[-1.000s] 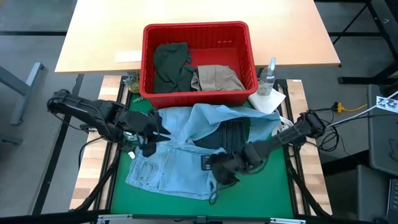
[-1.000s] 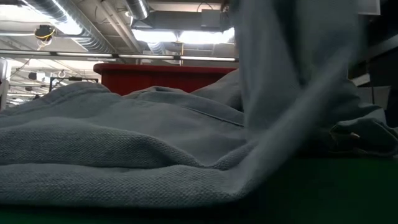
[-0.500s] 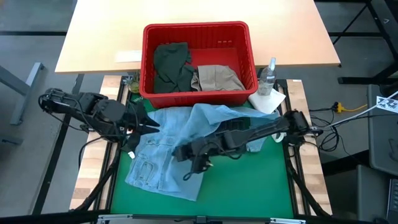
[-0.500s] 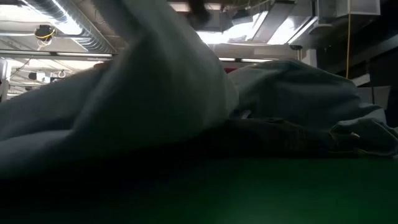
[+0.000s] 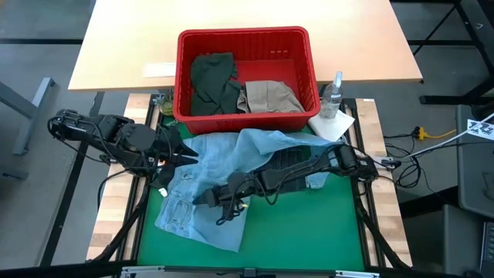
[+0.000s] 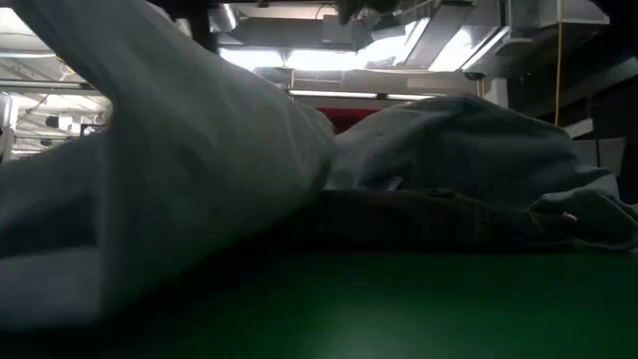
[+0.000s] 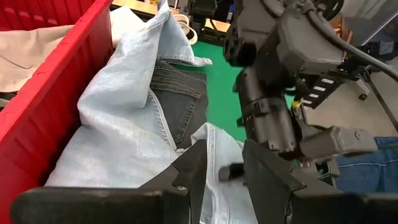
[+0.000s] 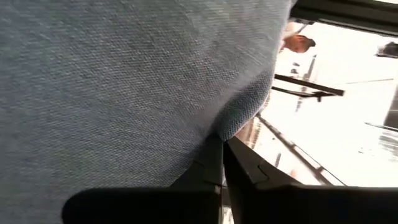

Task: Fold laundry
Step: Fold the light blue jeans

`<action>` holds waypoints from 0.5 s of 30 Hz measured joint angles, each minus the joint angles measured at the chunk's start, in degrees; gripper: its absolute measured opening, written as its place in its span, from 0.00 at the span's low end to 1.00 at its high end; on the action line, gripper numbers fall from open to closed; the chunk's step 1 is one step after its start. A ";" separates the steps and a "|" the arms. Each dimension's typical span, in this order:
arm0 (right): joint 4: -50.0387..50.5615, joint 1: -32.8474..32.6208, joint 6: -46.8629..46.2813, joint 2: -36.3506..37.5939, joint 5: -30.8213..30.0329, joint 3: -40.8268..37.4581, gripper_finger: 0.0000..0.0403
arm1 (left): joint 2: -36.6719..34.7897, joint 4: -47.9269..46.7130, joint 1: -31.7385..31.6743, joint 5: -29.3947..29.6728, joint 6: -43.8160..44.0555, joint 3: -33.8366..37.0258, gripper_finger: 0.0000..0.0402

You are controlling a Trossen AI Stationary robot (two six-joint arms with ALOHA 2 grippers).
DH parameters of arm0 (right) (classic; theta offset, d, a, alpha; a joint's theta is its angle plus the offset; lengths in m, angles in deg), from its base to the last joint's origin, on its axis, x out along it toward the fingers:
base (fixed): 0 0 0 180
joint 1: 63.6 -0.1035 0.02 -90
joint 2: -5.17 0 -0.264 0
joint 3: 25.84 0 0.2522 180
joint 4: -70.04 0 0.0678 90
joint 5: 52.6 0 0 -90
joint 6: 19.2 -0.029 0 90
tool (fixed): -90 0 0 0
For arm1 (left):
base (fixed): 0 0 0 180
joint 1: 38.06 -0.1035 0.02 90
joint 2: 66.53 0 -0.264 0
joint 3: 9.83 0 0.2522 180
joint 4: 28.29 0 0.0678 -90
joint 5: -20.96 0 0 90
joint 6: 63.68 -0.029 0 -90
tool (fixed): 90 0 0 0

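Right gripper [image 5: 207, 198]: closed on a fold of the light blue denim [image 5: 202, 179], mid-mat, fabric draped over its fingers. Left gripper [image 5: 187, 155]: fingers part open, at the denim's left edge, nothing held. Dark navy jeans [image 5: 287, 164]: under the denim. Olive piece [image 5: 210, 81], khaki piece [image 5: 268, 96]: in red basket [image 5: 184, 46] on the bench [image 5: 123, 38].

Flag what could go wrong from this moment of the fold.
The right gripper pinches only a fold of the light blue denim, so the cloth could slip out mid-drag. The left gripper waits at the denim's left edge, close to the incoming arm; they could collide.
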 joint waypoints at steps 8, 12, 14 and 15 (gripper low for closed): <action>0.42 1.61 -0.10 -8.60 1.29 10.91 0.01 | 0.00 0.00 0.00 0.00 0.00 0.00 0.25; 0.49 2.34 -0.10 -11.75 0.49 14.44 0.01 | 0.00 0.00 0.00 0.02 0.00 0.00 0.25; 0.56 3.10 -0.11 -12.47 0.50 14.74 0.01 | 0.00 0.01 0.02 0.00 0.00 0.00 0.25; 0.81 3.58 -0.12 -12.58 0.51 14.74 0.01 | 0.00 0.01 0.02 0.00 0.00 0.00 0.25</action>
